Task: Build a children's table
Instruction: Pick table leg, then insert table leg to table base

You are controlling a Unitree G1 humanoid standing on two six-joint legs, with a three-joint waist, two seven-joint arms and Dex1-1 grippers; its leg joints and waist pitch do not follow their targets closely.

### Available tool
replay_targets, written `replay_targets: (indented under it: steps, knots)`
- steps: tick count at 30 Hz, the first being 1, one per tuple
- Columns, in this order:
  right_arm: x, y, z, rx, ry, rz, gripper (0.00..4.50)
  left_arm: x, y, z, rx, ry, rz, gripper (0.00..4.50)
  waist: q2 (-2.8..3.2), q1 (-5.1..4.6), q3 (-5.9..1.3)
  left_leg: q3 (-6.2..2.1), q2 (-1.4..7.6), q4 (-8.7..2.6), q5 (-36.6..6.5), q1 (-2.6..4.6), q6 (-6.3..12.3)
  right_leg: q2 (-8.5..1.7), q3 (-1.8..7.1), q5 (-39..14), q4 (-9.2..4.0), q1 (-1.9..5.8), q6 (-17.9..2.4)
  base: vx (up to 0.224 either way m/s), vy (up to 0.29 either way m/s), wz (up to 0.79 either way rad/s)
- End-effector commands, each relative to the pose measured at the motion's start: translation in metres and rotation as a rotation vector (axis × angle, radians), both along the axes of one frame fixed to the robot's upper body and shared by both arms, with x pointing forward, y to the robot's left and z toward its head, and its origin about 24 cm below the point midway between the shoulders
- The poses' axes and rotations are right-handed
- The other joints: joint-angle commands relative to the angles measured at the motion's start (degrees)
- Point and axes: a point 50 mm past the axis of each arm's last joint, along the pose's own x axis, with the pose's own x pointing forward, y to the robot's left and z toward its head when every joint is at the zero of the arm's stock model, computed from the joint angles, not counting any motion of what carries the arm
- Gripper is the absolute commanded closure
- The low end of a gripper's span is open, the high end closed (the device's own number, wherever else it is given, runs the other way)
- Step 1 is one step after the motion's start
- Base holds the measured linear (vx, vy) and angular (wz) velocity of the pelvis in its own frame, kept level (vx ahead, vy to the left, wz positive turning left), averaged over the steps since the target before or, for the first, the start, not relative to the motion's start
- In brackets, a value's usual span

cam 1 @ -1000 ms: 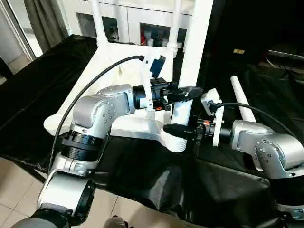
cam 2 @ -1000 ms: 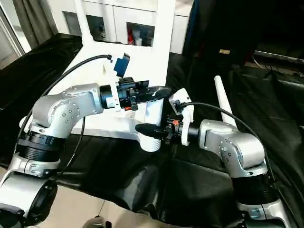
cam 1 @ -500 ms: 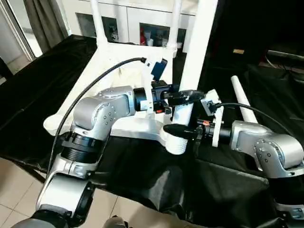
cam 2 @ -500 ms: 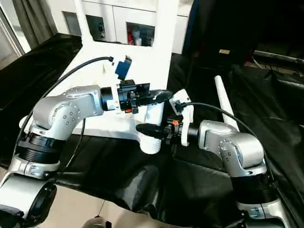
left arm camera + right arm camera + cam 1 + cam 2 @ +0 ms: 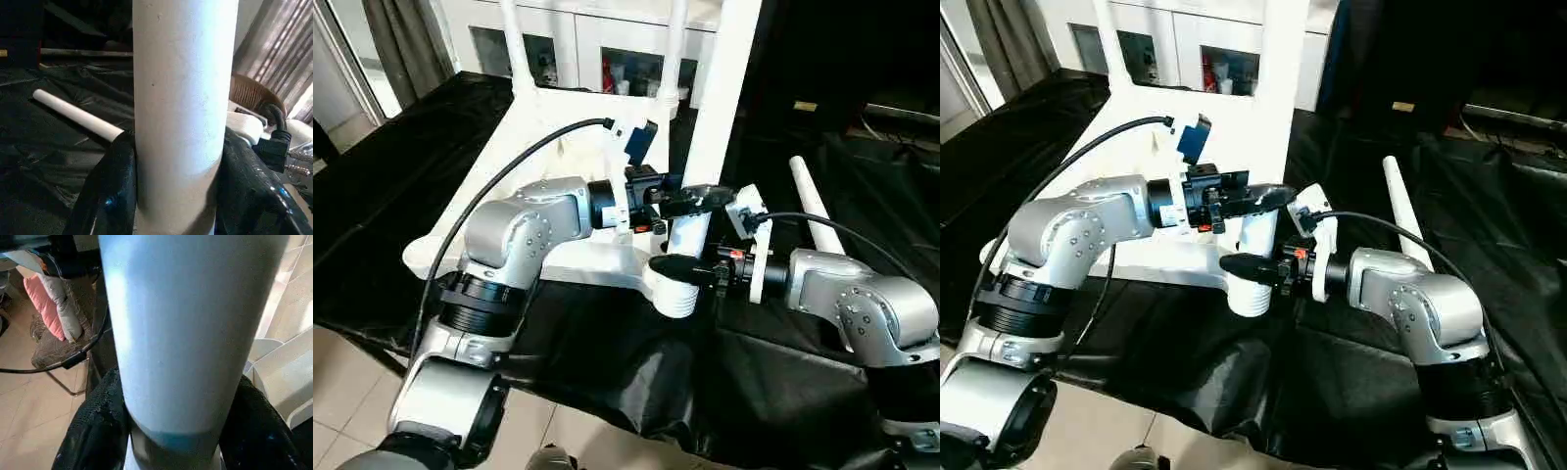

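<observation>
Tabletop [image 5: 548,137], white, inverted on black-draped counter [image 5: 401,166]. Upright leg [image 5: 715,108] is held over the near corner; left end effector [image 5: 700,199] pinches this leg, fingers [image 5: 112,196] against both sides. Right end effector [image 5: 680,271] clasps the lower part of the leg. Spare leg [image 5: 813,211] lies flat on the counter, just beyond the right arm.

Both silver forearms reach inward and meet near the middle. The left pincer [image 5: 703,197] is higher and closes its black fingers [image 5: 110,196] around an upright white leg [image 5: 183,98]. The right pincer [image 5: 677,267] is lower, with its fingers [image 5: 98,431] clamped on the same leg.
</observation>
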Motion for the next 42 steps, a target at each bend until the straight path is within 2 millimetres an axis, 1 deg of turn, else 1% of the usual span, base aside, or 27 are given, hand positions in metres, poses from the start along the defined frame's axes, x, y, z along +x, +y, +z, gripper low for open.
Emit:
replay_targets:
  steps: [1, 4, 5, 10, 12, 14, 15, 16, 17, 18, 19, 20, 22, 23, 24, 25, 28, 29, 30, 32, 33, 34, 36, 39, 40, 41, 42]
  knots:
    - [0.005, -0.006, 0.005, 0.021, -0.033, -0.050, 2.59, 0.004, 0.007, 0.007, -0.062, -0.014, 0.044, 1.91, -0.99, 0.08, -4.50, 1.05, -0.08, -2.95, 1.3, -0.10, 1.65, -3.01, 2.11, 10.2, -3.41, 3.94, -13.9, 0.000, 0.000, 0.00]
    - [0.006, -0.006, 0.006, 0.042, -0.042, -0.059, 2.59, 0.006, 0.009, 0.009, -0.093, -0.045, 0.080, 1.70, -1.00, 0.13, -4.56, 0.98, -0.06, -2.97, 1.2, -0.11, 1.79, -3.02, 2.08, 10.7, -3.41, 4.03, -14.2, 0.000, 0.000, 0.00]
    - [0.007, -0.005, 0.008, 0.071, -0.054, -0.073, 2.59, 0.009, 0.015, 0.014, -0.176, -0.051, 0.114, 1.70, -1.05, 0.15, -4.56, 0.99, -0.10, -2.95, 1.2, -0.12, 1.79, -3.03, 2.08, 10.7, -3.42, 4.05, -14.2, 0.000, 0.000, 0.00]
    - [0.012, -0.005, 0.011, 0.104, -0.072, -0.117, 2.59, 0.009, 0.023, 0.018, -0.268, -0.093, 0.151, 1.70, -1.25, 0.17, -4.54, 1.00, -0.03, -2.99, 1.3, -0.13, 2.22, -3.13, 2.03, 10.4, -3.34, 3.97, -14.1, 0.000, 0.000, 0.00]
    - [0.015, -0.005, 0.012, 0.116, -0.079, -0.136, 2.59, 0.010, 0.027, 0.020, -0.297, -0.095, 0.164, 1.70, -1.07, 0.14, -4.55, 0.98, 0.06, -3.01, 1.2, -0.03, 2.24, -3.12, 2.03, 10.1, -3.35, 3.80, -14.1, 0.000, 0.000, 0.00]
    - [0.036, -0.015, 0.008, 0.069, -0.133, -0.344, 2.59, 0.010, 0.041, 0.006, -0.121, -0.183, 0.175, 1.70, -0.36, 0.10, -4.50, 0.79, 0.17, -3.19, 0.8, -0.03, 1.65, -3.37, 1.94, 7.9, -3.55, 3.37, -13.3, 0.000, 0.000, 0.00]
    - [0.043, -0.020, 0.006, 0.040, -0.153, -0.426, 2.59, 0.009, 0.046, -0.003, -0.008, -0.226, 0.156, 1.70, -0.56, -0.48, -4.47, 0.89, 0.02, -3.42, 0.1, -0.05, 0.46, -3.06, 1.86, 5.8, -3.64, 3.55, -12.1, 0.000, 0.000, 0.00]
    - [0.043, -0.020, 0.006, 0.040, -0.153, -0.426, 2.59, 0.009, 0.046, -0.003, -0.008, -0.226, 0.156, 1.70, -0.35, -0.33, -4.49, 0.96, 0.18, -3.35, 0.1, 0.45, -0.14, -3.12, 2.03, 5.8, -3.71, 3.17, -11.6, 0.000, 0.000, 0.00]
    - [0.048, -0.030, -0.002, -0.069, -0.175, -0.514, 2.59, 0.003, 0.057, -0.035, 0.316, -0.319, 0.051, 1.70, -0.38, -0.46, -4.54, 0.95, 0.09, -3.37, 0.5, 0.28, -0.44, -2.99, 2.07, 6.8, -3.49, 3.45, -11.6, 0.000, 0.000, 0.00]
    - [0.048, -0.034, -0.004, -0.089, -0.172, -0.535, 2.59, 0.002, 0.063, -0.048, 0.433, -0.334, 0.002, 1.70, 0.15, -0.38, -4.51, 0.84, 0.13, -3.41, 0.4, 0.52, -0.46, -2.82, 2.01, 5.5, -3.83, 3.05, -9.6, 0.000, 0.000, 0.00]
    - [0.048, -0.036, -0.005, -0.097, -0.170, -0.543, 2.59, 0.001, 0.069, -0.059, 0.524, -0.345, -0.031, 1.70, 0.01, -0.64, -4.46, 0.91, -0.05, -3.51, 0.3, 0.45, -1.25, -2.73, 2.11, 6.2, -3.64, 3.29, -8.8, 0.000, 0.000, 0.00]
    - [0.047, -0.038, -0.006, -0.095, -0.169, -0.545, 2.59, 0.001, 0.072, -0.064, 0.565, -0.349, -0.044, 1.70, 0.22, -0.65, -4.71, 0.93, 0.01, -3.44, 0.4, 0.64, -1.60, -2.79, 2.12, 8.2, -3.42, 3.28, -9.1, 0.000, 0.000, 0.00]
    - [0.045, -0.038, -0.007, -0.094, -0.172, -0.528, 2.59, 0.002, 0.079, -0.072, 0.602, -0.324, -0.063, 1.70, 0.46, -0.51, -4.79, 0.88, 0.02, -3.44, 0.6, 0.60, -1.75, -2.77, 2.04, 10.1, -3.27, 3.26, -9.7, 0.000, 0.000, 0.00]
    - [0.044, -0.039, -0.007, -0.094, -0.171, -0.524, 2.59, 0.004, 0.082, -0.074, 0.604, -0.305, -0.063, 1.70, 0.39, -0.38, -4.78, 0.94, 0.08, -3.46, -0.1, 0.69, -1.87, -2.80, 2.01, 11.1, -3.19, 3.19, -10.6, 0.000, 0.000, 0.00]
    - [0.044, -0.039, -0.008, -0.094, -0.173, -0.522, 2.59, 0.005, 0.084, -0.077, 0.609, -0.291, -0.066, 1.70, 0.22, -0.31, -4.74, 0.93, 0.08, -3.51, -0.6, 0.49, -1.90, -2.94, 2.02, 11.7, -3.13, 3.41, -11.6, 0.000, 0.000, 0.00]
    - [0.044, -0.038, -0.009, -0.092, -0.176, -0.518, 2.59, 0.007, 0.088, -0.079, 0.628, -0.280, -0.075, 1.70, 0.18, -0.23, -4.66, 0.96, -0.01, -3.54, -1.5, 0.46, -1.76, -3.02, 2.03, 11.0, -3.29, 3.40, -12.1, 0.000, 0.000, 0.00]
    - [0.044, -0.034, -0.009, -0.085, -0.188, -0.501, 2.59, 0.013, 0.096, -0.087, 0.724, -0.276, -0.107, 1.70, 0.05, -0.27, -4.54, 0.94, 0.00, -3.68, -2.8, 0.34, -1.73, -3.24, 2.11, 8.2, -3.49, 3.61, -12.1, 0.000, 0.000, 0.00]
    - [0.044, -0.033, -0.010, -0.085, -0.191, -0.497, 2.59, 0.015, 0.098, -0.088, 0.749, -0.279, -0.117, 1.70, 0.07, -0.25, -4.51, 0.95, -0.04, -3.68, -3.1, 0.43, -1.59, -3.21, 2.13, 7.1, -3.66, 3.47, -11.7, 0.000, 0.000, 0.00]
    - [0.044, -0.031, -0.010, -0.084, -0.192, -0.488, 2.59, 0.018, 0.100, -0.089, 0.772, -0.284, -0.123, 1.70, 0.30, -0.25, -4.56, 0.84, 0.11, -3.73, -3.3, 0.47, -1.85, -3.34, 2.12, 6.9, -3.52, 3.45, -11.8, 0.000, 0.000, 0.00]
    - [0.043, -0.029, -0.011, -0.083, -0.193, -0.474, 2.59, 0.022, 0.100, -0.090, 0.782, -0.287, -0.125, 1.70, 0.12, -0.39, -4.49, 0.95, -0.08, -3.73, -3.6, 0.46, -1.82, -3.14, 2.13, 6.5, -3.75, 3.45, -11.8, 0.000, 0.000, 0.00]
    - [0.042, -0.028, -0.011, -0.082, -0.193, -0.464, 2.59, 0.025, 0.099, -0.090, 0.786, -0.290, -0.127, 1.70, 0.11, -0.43, -4.52, 0.81, 0.17, -3.84, -3.9, 0.41, -2.03, -3.41, 2.14, 6.7, -3.56, 3.53, -12.1, 0.000, 0.000, 0.00]
    - [0.040, -0.027, -0.011, -0.081, -0.194, -0.451, 2.59, 0.028, 0.098, -0.089, 0.783, -0.288, -0.127, 1.70, 0.29, -0.40, -4.55, 0.94, 0.00, -3.66, -3.9, 0.50, -1.78, -3.29, 2.16, 6.7, -3.77, 3.44, -12.4, 0.000, 0.000, 0.00]
    - [0.037, -0.028, -0.011, -0.082, -0.195, -0.435, 2.59, 0.031, 0.095, -0.089, 0.773, -0.275, -0.136, 1.70, 0.06, -0.26, -4.65, 0.91, 0.14, -3.64, -3.4, 0.50, -1.40, -3.41, 2.23, 8.3, -3.57, 3.60, -13.1, 0.000, 0.000, 0.00]
    - [0.033, -0.032, -0.011, -0.092, -0.192, -0.433, 2.59, 0.034, 0.090, -0.093, 0.780, -0.250, -0.180, 2.04, 0.26, -0.23, -4.70, 0.89, 0.20, -3.56, -2.9, 0.50, -1.09, -3.48, 2.27, 9.7, -3.40, 3.58, -13.8, 0.000, 0.000, 0.00]
    - [0.033, -0.032, -0.011, -0.092, -0.192, -0.433, 2.59, 0.034, 0.090, -0.093, 0.780, -0.249, -0.181, 2.04, 0.11, -0.09, -4.64, 1.01, 0.09, -3.48, -2.9, 0.60, -0.79, -3.35, 2.31, 9.7, -3.64, 3.62, -13.8, 0.000, 0.000, 0.00]
    - [0.030, -0.035, -0.011, -0.098, -0.189, -0.435, 2.59, 0.035, 0.089, -0.095, 0.799, -0.246, -0.199, 2.07, 0.23, -0.15, -4.68, 0.93, 0.10, -3.49, -2.7, 0.48, -0.79, -3.39, 2.34, 10.2, -3.50, 3.75, -13.9, 0.000, 0.000, 0.00]
    - [0.028, -0.037, -0.011, -0.102, -0.186, -0.435, 2.59, 0.035, 0.089, -0.096, 0.813, -0.245, -0.210, 2.26, 0.17, -0.21, -4.67, 0.94, 0.03, -3.47, -2.6, 0.50, -0.61, -3.28, 2.31, 10.7, -3.65, 3.82, -13.8, 0.000, 0.000, 0.00]
